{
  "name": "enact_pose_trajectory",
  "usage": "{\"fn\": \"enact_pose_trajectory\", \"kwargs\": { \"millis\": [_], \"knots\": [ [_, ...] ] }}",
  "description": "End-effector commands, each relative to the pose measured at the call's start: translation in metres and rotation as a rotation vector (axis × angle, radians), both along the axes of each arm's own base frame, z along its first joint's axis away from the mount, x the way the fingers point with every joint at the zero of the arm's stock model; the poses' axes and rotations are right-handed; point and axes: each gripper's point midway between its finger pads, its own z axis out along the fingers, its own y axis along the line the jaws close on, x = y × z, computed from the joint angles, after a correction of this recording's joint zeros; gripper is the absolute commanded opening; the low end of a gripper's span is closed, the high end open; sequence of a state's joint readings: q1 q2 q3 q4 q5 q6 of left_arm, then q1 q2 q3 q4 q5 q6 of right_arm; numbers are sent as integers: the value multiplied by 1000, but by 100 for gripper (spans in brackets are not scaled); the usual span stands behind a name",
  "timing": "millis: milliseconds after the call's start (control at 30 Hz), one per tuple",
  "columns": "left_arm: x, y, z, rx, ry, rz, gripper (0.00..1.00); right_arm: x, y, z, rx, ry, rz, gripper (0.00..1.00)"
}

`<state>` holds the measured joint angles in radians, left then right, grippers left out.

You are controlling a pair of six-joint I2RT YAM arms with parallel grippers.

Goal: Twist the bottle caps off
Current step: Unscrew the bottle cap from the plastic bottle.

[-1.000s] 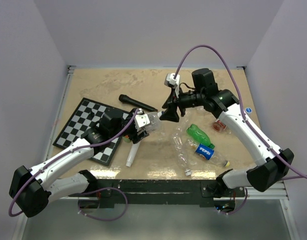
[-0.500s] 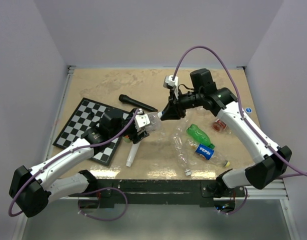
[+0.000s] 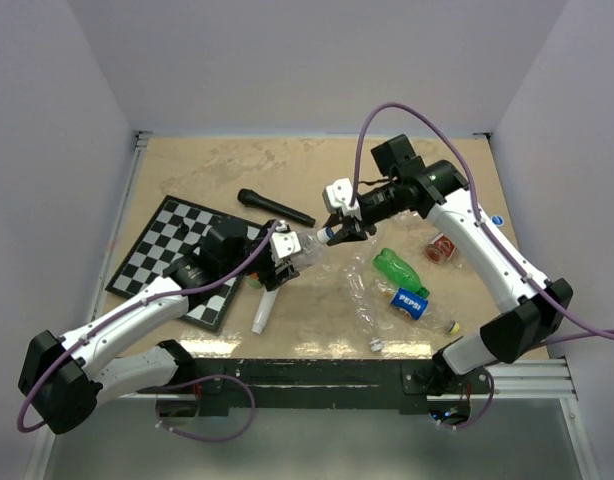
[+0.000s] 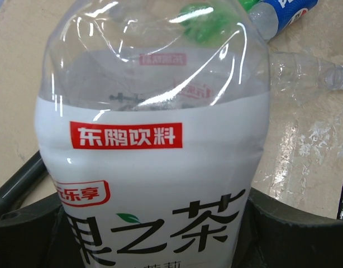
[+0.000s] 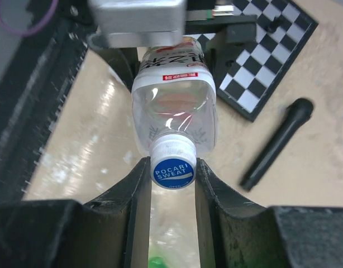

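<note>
My left gripper (image 3: 283,250) is shut on a clear bottle (image 3: 301,246) with a white label, held well above the table. In the left wrist view the bottle (image 4: 155,145) fills the frame between the dark fingers (image 4: 297,234). Its bottle cap (image 5: 172,163), white with a blue top, sits between the fingers of my right gripper (image 5: 172,170), which is shut on it. In the top view the right gripper (image 3: 337,234) meets the bottle's neck from the right. A small blue cap (image 3: 496,221) lies loose at the far right.
A green bottle (image 3: 399,270), a Pepsi bottle (image 3: 415,304) and a crushed clear bottle (image 3: 362,305) with a white cap (image 3: 376,346) lie to the front right. A chessboard (image 3: 157,250), a black microphone (image 3: 275,207) and a white microphone (image 3: 261,312) lie to the left.
My right gripper has stayed at the bottle's neck, turned at the wrist, and shut on the cap. The left arm and bottle have stayed still.
</note>
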<state>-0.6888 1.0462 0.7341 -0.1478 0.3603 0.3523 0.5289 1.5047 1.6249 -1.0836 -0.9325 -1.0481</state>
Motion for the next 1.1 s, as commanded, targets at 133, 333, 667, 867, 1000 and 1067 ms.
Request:
{"fn": "enact_pose_trajectory", "kwargs": {
  "millis": [133, 333, 667, 867, 1000, 1067],
  "knots": [
    [6, -3, 14, -45, -43, 5, 0, -12, -7, 19, 55, -395, 248, 0],
    [6, -5, 13, -45, -37, -1, 0, -21, -5, 15, 93, -309, 200, 5],
    [6, -4, 13, -42, -39, 6, 0, -20, -8, 29, 126, -176, 49, 57],
    [8, -3, 14, -40, -45, 17, 0, -28, -20, 34, 121, -123, 6, 73],
    [12, 0, 11, -31, -42, 40, 0, -32, -31, 30, 103, -75, -35, 75],
    [12, 0, 12, -32, -41, 42, 0, -32, -37, 30, 99, -60, -69, 75]
  ]
}}
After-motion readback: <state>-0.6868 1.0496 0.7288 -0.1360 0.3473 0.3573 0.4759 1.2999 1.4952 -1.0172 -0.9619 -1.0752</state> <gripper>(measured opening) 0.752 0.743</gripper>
